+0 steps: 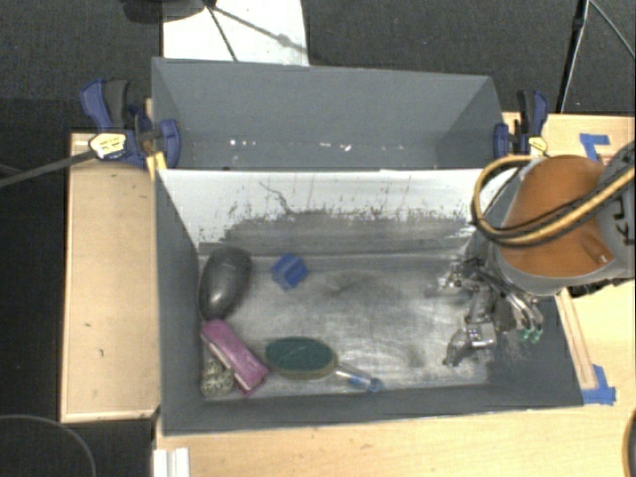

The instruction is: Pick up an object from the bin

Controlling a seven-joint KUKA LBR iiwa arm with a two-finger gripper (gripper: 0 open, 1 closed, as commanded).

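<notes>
End effector of mine hangs low by the right edge of the bin, over bare floor, and I cannot tell whether it is released or clenched. Everything worth taking lies well apart toward the left: a dark green oval brush along the front edge is nearest, a pink block is beside it in the front-left corner, and a grey mouse and small blue block are farther back. I judge the blue block, standing clear, the cleanest choice, and I should centre over it before descending.
</notes>
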